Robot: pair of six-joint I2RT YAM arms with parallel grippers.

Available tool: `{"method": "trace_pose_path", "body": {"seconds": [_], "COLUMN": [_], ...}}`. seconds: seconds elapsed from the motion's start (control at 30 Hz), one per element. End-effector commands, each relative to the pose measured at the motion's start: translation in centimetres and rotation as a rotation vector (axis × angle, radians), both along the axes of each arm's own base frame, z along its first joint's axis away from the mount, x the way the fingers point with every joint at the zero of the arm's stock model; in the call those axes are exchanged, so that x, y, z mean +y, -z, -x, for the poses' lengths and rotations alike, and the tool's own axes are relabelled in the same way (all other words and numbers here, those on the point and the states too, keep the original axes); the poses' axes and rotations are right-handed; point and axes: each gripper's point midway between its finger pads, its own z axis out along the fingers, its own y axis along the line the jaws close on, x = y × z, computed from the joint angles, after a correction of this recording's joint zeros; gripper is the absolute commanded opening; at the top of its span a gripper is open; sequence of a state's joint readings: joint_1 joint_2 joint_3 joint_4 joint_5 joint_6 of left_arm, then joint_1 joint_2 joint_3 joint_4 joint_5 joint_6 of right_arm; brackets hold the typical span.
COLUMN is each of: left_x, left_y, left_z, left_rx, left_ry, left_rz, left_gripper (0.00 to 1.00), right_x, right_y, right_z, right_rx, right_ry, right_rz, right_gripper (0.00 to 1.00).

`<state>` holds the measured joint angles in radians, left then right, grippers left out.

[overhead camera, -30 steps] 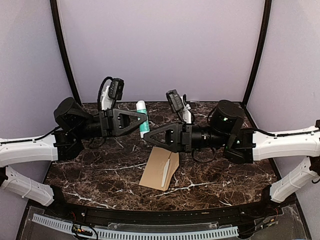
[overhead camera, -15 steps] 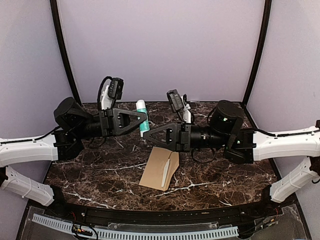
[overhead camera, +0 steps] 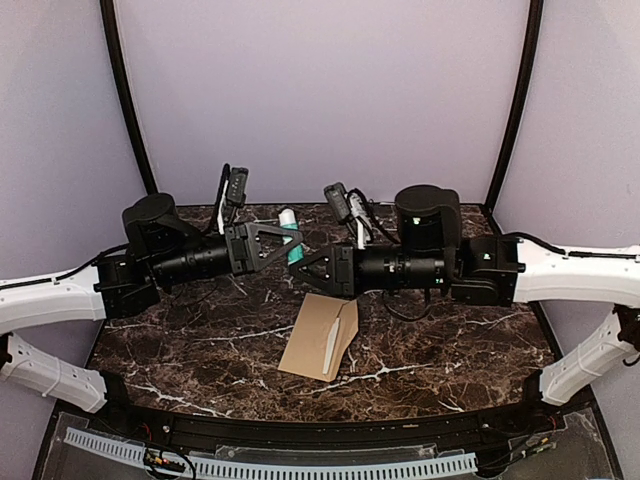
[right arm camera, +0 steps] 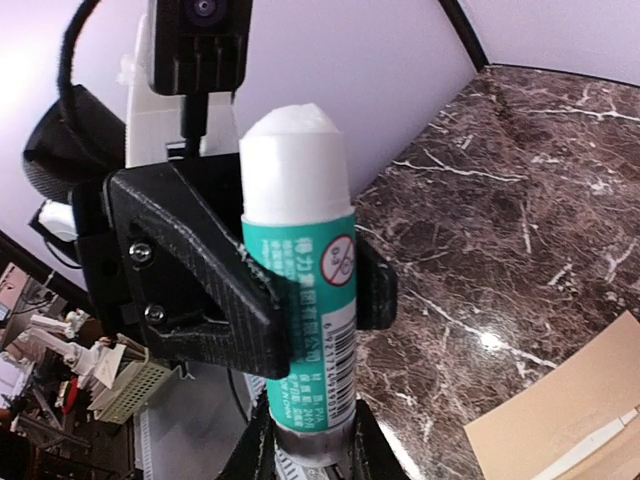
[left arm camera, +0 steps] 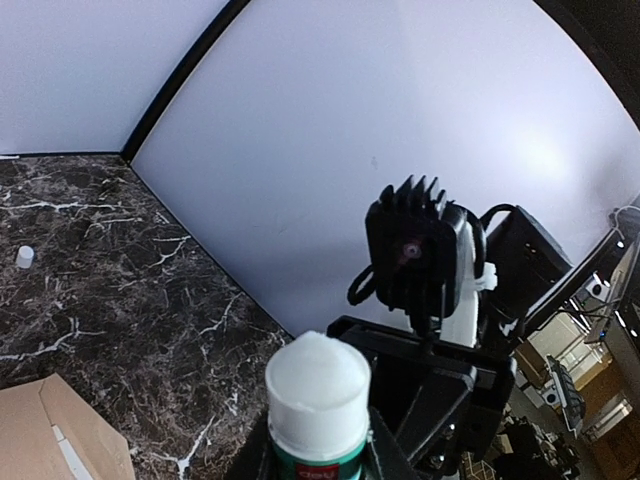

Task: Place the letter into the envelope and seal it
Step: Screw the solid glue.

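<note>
Now, glue stick: a round green-and-white glue stick (right arm camera: 298,260) is held up in the air, above the flat brown paper envelope (overhead camera: 315,335) and a bit past its far end. Its white end points up, away from the envelope.
Left tool: the black left tool (overhead camera: 292,240) is squeezed tight on the middle of the glue stick, on the green label.
Right tool: the black right tool (overhead camera: 300,272) looks closed around the bottom end of the same stick, so both arms hold one thing.
Envelope: it lies flat on the dark marble desk (overhead camera: 180,340), below both tools and not touching them. Its long side runs from near to far, leaning a little to the right at the far end.
Open edge: a pale strip (overhead camera: 333,342) runs down the envelope's right long side. That side is closer to the right arm.
Letter: I cannot see the cream letter by itself. The pale strip may be its edge peeking out, or part of the flap. I cannot tell which.
What matters next: the white end points the wrong way for gluing. I think it must tip down toward the envelope's right long side, then slide along that side.
Nearer arm: the right tool hangs closer above the envelope than the left tool does.
Cap, maybe: a small white thing (left arm camera: 24,257) sits on the desk, well apart from the envelope. It is too small to be sure what it is.
</note>
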<state>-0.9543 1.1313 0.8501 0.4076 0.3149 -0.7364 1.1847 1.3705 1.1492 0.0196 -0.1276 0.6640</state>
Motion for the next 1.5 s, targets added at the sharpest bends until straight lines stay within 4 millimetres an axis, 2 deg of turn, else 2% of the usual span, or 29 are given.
{"method": "trace_pose_path", "body": {"seconds": [0.0, 0.17, 0.3, 0.47, 0.57, 0.7, 0.8, 0.9, 1.03, 1.13, 1.23, 1.33, 1.47], "left_x": [-0.2, -0.6, -0.8, -0.5, -0.1, 0.2, 0.4, 0.6, 0.0, -0.1, -0.1, 0.0, 0.0], "left_y": [4.5, 6.9, 8.4, 8.6, 7.6, 6.0, 4.3, 2.3, -0.6, -2.1, -3.3, -4.4, -4.8], "left_z": [-1.1, -2.2, -2.6, -2.7, -2.6, -2.3, -2.1, -1.4, 1.2, 2.6, 4.0, 4.9, 5.5], "left_rx": [0.088, 0.178, 0.248, 0.281, 0.269, 0.237, 0.212, 0.165, 0.066, 0.003, -0.043, -0.077, -0.086], "left_ry": [-0.087, -0.145, -0.172, -0.192, -0.195, -0.183, -0.155, -0.11, 0.048, 0.13, 0.208, 0.257, 0.288], "left_rz": [-0.136, -0.177, -0.192, -0.175, -0.144, -0.114, -0.065, 0.002, 0.083, 0.13, 0.167, 0.209, 0.23], "left_gripper": [0.0, 0.0, 0.0, 0.0, 0.0, 0.0, 0.0, 0.0, 0.0, 0.0, 0.0, 0.0, 0.0], "right_x": [0.1, 1.0, 2.0, 2.3, 1.8, 0.3, -0.7, -1.5, -3.2, -3.5, -2.7, -1.9, -1.1], "right_y": [1.2, 3.3, 4.3, 4.3, 3.1, 0.9, -0.5, -1.4, -4.0, -5.1, -5.2, -5.5, -6.2], "right_z": [-3.7, -5.4, -5.8, -5.6, -4.7, -2.9, -0.9, 1.1, 2.3, 3.4, 3.8, 4.3, 5.2], "right_rx": [-0.033, -0.049, -0.06, -0.062, -0.068, -0.085, -0.097, -0.091, -0.085, -0.092, -0.085, -0.076, -0.074], "right_ry": [0.193, 0.294, 0.326, 0.325, 0.286, 0.217, 0.107, -0.023, -0.117, -0.186, -0.232, -0.282, -0.34], "right_rz": [0.126, 0.271, 0.342, 0.347, 0.283, 0.169, 0.084, -0.028, -0.224, -0.303, -0.307, -0.326, -0.37], "right_gripper": [0.12, 0.11, 0.11, 0.12, 0.19, 0.39, 0.54, 0.63, 0.71, 0.74, 0.74, 0.66, 0.53]}}
